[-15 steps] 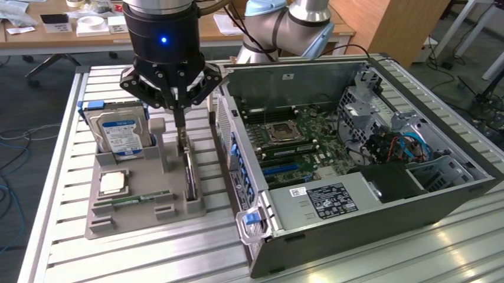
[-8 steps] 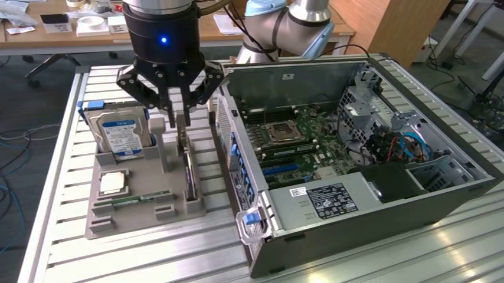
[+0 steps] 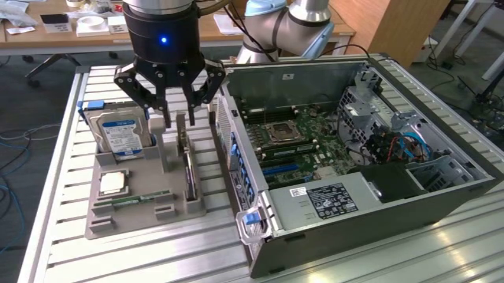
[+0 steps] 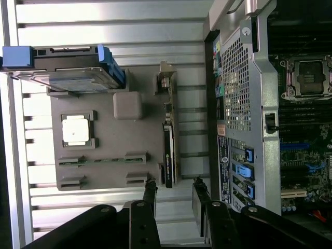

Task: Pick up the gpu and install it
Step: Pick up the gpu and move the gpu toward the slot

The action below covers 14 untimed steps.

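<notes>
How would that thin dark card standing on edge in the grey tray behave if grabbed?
The gpu, a flat board, is probably stiff. Standing on its thin edge in the grey tray, it might tip if nudged sideways.

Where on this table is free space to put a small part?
Bare table slats: the strip between the gray tray and the table's near edge, and the corner before the computer case. Crowded: the gap between tray and case, beside the gpu under the gripper.
</notes>
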{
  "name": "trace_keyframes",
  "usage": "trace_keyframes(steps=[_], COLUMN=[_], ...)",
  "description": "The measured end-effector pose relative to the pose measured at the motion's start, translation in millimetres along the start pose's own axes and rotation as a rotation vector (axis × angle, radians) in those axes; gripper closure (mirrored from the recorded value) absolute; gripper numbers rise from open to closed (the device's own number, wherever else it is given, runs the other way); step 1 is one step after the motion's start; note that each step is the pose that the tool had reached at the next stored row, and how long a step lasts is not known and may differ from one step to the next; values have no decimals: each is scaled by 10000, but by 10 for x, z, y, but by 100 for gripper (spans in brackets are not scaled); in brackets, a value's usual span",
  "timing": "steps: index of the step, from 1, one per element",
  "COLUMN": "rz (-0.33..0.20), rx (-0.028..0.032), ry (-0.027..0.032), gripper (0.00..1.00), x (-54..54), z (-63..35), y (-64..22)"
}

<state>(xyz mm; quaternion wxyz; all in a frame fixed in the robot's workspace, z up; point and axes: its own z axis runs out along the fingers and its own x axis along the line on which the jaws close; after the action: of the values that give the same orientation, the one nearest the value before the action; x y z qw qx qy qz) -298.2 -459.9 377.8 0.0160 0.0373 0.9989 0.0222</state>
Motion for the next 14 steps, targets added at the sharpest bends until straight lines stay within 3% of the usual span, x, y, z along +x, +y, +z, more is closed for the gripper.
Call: trace_keyframes(steps=[10, 11, 13, 14], rz=[0, 1, 0, 0], rx=[1, 0, 0, 0], ry=[0, 0, 0, 0], gripper=[57, 52, 52, 45], x=[0, 0, 0, 0], z=[0, 0, 0, 0], y=[0, 0, 0, 0])
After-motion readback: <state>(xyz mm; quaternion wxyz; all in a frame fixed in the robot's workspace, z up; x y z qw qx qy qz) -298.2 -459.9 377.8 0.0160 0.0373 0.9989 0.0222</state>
